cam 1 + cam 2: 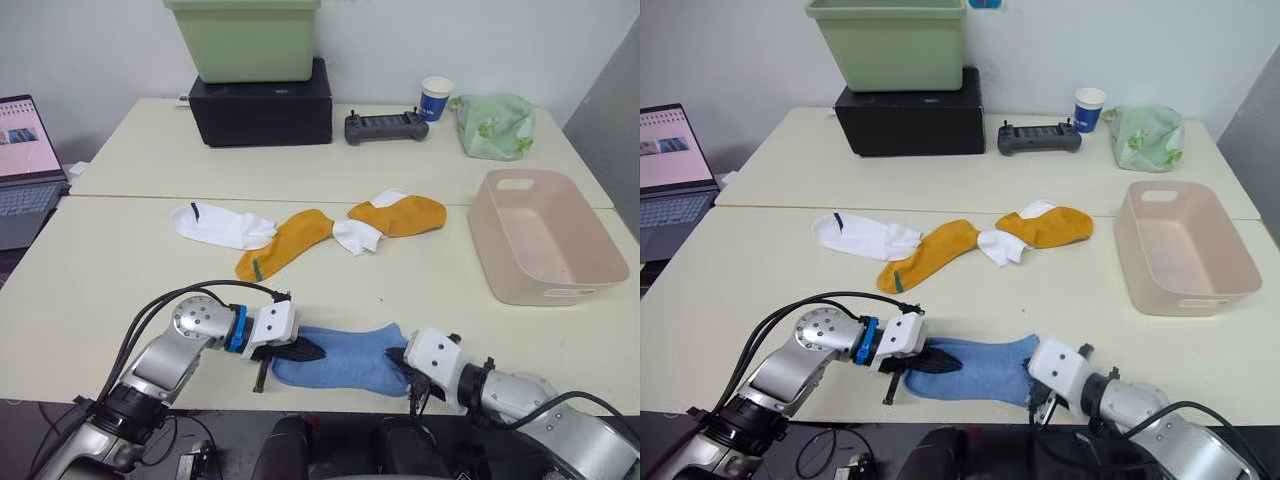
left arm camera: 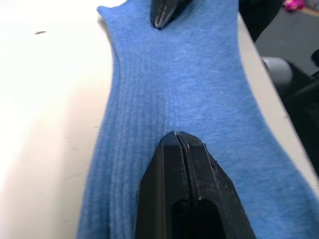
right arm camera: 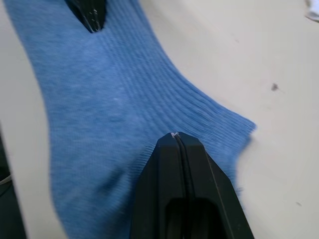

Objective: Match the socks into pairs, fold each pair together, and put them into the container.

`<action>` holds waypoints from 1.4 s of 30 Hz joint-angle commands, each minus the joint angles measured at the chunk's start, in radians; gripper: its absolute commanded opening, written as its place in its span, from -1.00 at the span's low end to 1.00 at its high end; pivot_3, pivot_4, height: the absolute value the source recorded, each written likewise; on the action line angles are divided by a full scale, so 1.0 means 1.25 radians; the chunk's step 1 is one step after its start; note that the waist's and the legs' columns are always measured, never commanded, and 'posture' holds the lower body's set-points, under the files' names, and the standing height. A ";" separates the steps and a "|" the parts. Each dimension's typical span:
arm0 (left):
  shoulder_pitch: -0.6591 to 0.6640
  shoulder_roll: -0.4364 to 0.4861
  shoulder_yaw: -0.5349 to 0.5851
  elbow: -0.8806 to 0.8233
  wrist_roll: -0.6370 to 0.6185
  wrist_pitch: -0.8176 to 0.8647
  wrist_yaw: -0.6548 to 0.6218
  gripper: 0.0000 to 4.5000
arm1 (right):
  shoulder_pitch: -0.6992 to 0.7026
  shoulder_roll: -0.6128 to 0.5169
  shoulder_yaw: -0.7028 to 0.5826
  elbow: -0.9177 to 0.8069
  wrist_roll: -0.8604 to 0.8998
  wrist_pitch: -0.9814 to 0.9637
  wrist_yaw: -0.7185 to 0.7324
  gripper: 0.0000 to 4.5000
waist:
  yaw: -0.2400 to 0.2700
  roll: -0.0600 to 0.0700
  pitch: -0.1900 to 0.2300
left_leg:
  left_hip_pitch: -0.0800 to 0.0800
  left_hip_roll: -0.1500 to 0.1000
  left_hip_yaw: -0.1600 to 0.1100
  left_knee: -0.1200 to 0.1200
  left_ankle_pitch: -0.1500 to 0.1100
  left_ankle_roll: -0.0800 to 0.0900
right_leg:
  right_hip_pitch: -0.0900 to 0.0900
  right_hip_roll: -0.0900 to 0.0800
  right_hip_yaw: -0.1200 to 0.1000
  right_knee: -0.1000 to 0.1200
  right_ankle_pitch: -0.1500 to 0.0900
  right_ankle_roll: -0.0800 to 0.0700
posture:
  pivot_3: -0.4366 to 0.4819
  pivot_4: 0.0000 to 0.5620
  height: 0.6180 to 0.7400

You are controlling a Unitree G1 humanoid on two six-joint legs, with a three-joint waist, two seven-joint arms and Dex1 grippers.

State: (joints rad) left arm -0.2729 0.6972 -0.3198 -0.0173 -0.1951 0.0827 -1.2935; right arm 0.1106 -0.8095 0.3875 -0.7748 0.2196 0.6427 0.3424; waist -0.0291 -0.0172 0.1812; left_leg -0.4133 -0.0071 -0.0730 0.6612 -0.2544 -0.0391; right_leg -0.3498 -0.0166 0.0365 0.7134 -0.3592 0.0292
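Near the counter [image 1: 100, 290] edge, our left end effector [image 1: 305, 350] and right end effector [image 1: 398, 358] sit closed, pinching opposite ends of the light blue sock [image 1: 345, 362], and we reckon a shallow pinch could let it slip off the near edge.

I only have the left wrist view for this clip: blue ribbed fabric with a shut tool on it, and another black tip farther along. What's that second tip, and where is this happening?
Observer: It's the right tool, shut on the other end of the same blue sock. The left tool has one end.
Operator: Where on the table?
Observer: At the near edge, with the sock lying flat.
Operator: Anything in the container yet?
Observer: No, the pink basket on the robot's right is empty. Two white socks and two mustard-orange socks lie mid-table.
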 commanded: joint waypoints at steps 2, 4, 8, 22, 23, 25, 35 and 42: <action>0.014 -0.005 -0.001 0.044 0.044 0.042 0.057 -1.00 | 0.034 0.018 -0.059 -0.005 -0.033 -0.004 -0.010 -0.99 | 0.000 0.001 -0.002 | 0.001 0.000 0.000 0.000 0.000 0.000 | 0.001 0.000 0.000 0.000 0.000 0.000 | -0.05 -0.47 0.68; 0.016 -0.013 0.021 0.009 0.002 0.054 0.052 -1.00 | 0.049 0.039 -0.086 -0.035 -0.019 -0.034 0.004 -0.99 | 0.000 0.001 -0.002 | 0.003 0.000 0.000 0.000 0.000 0.000 | 0.003 0.000 0.000 0.000 0.000 0.000 | -0.05 -0.47 0.68; 0.012 0.004 0.048 -0.109 -0.104 0.109 -0.006 -1.00 | 0.050 0.093 -0.113 -0.110 0.053 -0.017 0.042 -0.99 | -0.001 0.001 -0.001 | 0.003 0.000 0.000 0.000 0.000 0.000 | 0.003 0.000 0.000 0.000 0.000 0.000 | -0.05 -0.47 0.68; -0.039 0.007 -0.029 0.002 0.030 0.086 0.014 -1.00 | 0.132 0.055 -0.010 -0.029 -0.049 -0.038 0.095 -0.99 | 0.001 -0.001 -0.002 | 0.004 0.000 -0.001 0.000 0.000 0.000 | 0.005 0.000 -0.001 -0.001 0.000 0.000 | -0.05 -0.47 0.68; -0.048 0.002 -0.010 -0.022 -0.008 0.114 0.007 -1.00 | 0.163 0.061 -0.046 -0.044 -0.052 -0.070 0.079 -0.99 | 0.003 0.001 -0.003 | 0.007 0.000 -0.001 -0.001 0.000 0.000 | 0.007 0.000 -0.001 -0.001 0.000 0.000 | -0.05 -0.47 0.68; -0.059 0.004 0.015 -0.060 -0.057 0.150 -0.012 -1.00 | 0.195 0.092 -0.098 -0.069 -0.054 -0.103 0.046 -0.99 | 0.004 -0.002 -0.002 | 0.008 -0.001 -0.001 -0.001 0.000 0.000 | 0.009 -0.001 -0.001 -0.002 -0.001 0.002 | -0.05 -0.47 0.68; -0.018 0.064 -0.041 -0.047 0.033 0.129 -0.025 -1.00 | 0.292 0.271 -0.208 -0.164 0.002 -0.062 -0.050 -0.83 | 0.000 -0.003 -0.001 | 0.008 0.001 -0.001 -0.003 0.000 0.000 | 0.008 0.001 -0.001 -0.001 -0.002 0.001 | -0.05 -0.47 0.68; -0.002 0.049 -0.038 -0.073 0.028 0.154 0.002 -1.00 | 0.373 0.323 -0.212 -0.157 0.050 -0.025 -0.057 0.21 | 0.000 -0.001 -0.003 | 0.010 0.000 0.000 -0.004 0.000 0.000 | 0.009 -0.001 0.000 -0.001 -0.002 0.001 | -0.05 -0.47 0.68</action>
State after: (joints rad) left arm -0.2968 0.7592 -0.3442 -0.1117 -0.1908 0.2545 -1.3041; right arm 0.5782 -0.4187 0.1189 -0.9390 0.2658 0.6103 0.2806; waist -0.0290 -0.0187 0.1778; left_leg -0.4007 -0.0072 -0.0729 0.6560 -0.2548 -0.0389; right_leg -0.3382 -0.0173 0.0373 0.7116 -0.3616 0.0304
